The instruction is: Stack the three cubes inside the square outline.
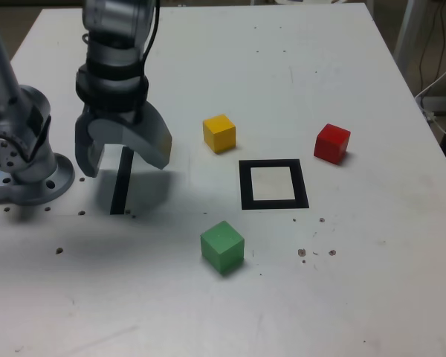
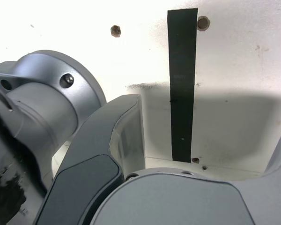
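The gripper (image 1: 125,158) hung over the black tape strip (image 1: 120,182), jaws spread wide and empty. From it, toward the exterior view's right, lay the yellow cube (image 1: 219,133), green cube (image 1: 222,246), square outline (image 1: 273,184), then the red cube (image 1: 332,143) farthest, all apart.

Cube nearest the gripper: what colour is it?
Yellow. The yellow cube sits closest to the open gripper; it shows best in the exterior view.

- A white table (image 1: 357,297) carries everything, scattered with small dark specks.
- A straight black tape strip (image 1: 120,190) lies on the table toward the exterior view's left.
- White cables (image 1: 438,89) hang beyond the table's right edge.
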